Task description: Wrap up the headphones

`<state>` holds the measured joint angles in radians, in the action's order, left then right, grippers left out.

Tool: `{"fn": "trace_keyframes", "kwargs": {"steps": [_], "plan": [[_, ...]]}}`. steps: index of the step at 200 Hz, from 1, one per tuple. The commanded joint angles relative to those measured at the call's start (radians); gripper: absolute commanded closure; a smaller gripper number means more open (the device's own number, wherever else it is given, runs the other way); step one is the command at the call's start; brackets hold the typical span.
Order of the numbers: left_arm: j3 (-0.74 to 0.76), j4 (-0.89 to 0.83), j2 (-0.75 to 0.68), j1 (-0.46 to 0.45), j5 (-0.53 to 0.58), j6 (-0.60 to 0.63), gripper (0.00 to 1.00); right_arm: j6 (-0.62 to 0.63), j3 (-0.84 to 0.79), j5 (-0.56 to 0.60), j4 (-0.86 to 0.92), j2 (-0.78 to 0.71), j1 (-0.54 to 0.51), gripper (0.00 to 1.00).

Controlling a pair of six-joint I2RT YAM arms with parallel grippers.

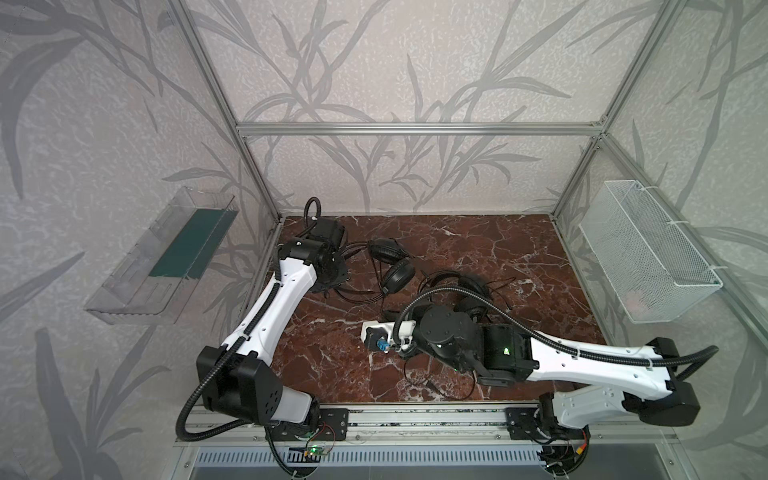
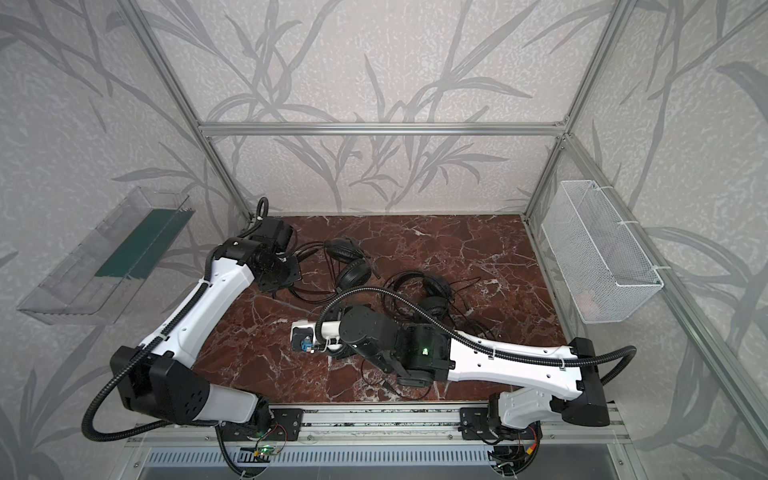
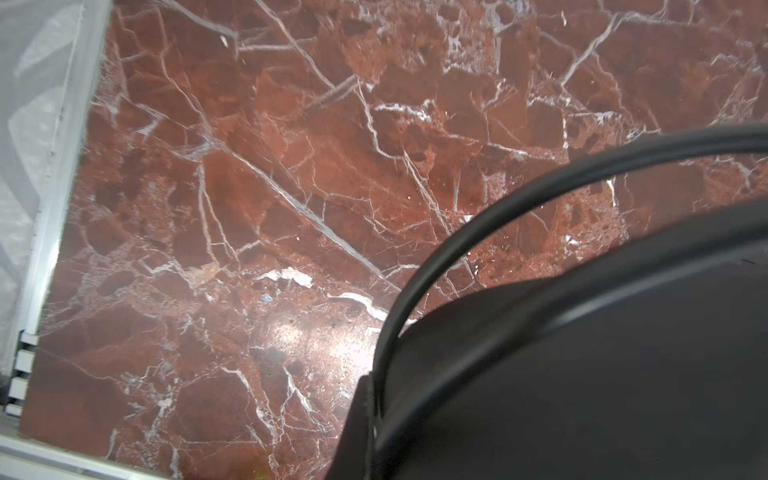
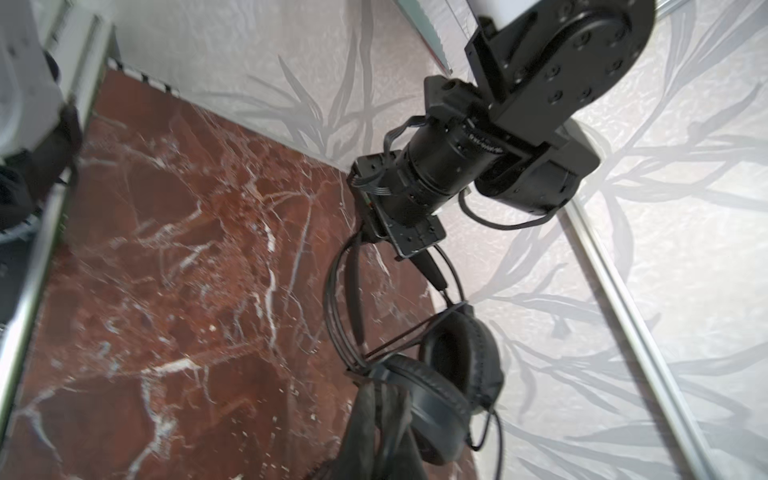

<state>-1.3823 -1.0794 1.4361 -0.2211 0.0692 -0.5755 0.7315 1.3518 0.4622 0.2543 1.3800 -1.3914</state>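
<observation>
Mid-frame over veined red marble, two padded black headphones (cables tangled); both grippers closed, the left on one pair's headband, the right's hold unclear.

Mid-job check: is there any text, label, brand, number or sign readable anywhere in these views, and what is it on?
No readable text in any view.
Right arm, small lit green mark: a glow, no legible characters.
Small circuit board on the front rail: too small to read.
Headphones: no brand visible on the earcups.
</observation>
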Motion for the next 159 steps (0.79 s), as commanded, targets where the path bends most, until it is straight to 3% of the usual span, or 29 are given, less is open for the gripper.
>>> {"fn": "trace_keyframes", "kwargs": {"steps": [1, 40, 129, 147, 159], "plan": [[0.018, 0.107, -0.035, -0.008, 0.007, -0.020, 1.00, 0.212, 0.098, 0.090, -0.030, 0.037, -0.018, 1.00], [0.074, 0.117, -0.074, -0.014, 0.027, -0.003, 1.00, 0.472, 0.130, 0.174, -0.201, 0.089, 0.008, 1.00], [0.100, 0.133, -0.106, -0.018, 0.006, 0.009, 1.00, 0.542, 0.184, 0.092, -0.310, 0.134, 0.107, 0.95], [0.102, 0.133, -0.107, -0.018, 0.006, 0.010, 1.00, 0.518, 0.180, 0.055, -0.258, 0.115, 0.123, 0.93], [0.100, 0.134, -0.108, -0.018, 0.003, 0.012, 1.00, 0.465, 0.200, 0.014, -0.132, 0.096, 0.136, 0.93]]}}
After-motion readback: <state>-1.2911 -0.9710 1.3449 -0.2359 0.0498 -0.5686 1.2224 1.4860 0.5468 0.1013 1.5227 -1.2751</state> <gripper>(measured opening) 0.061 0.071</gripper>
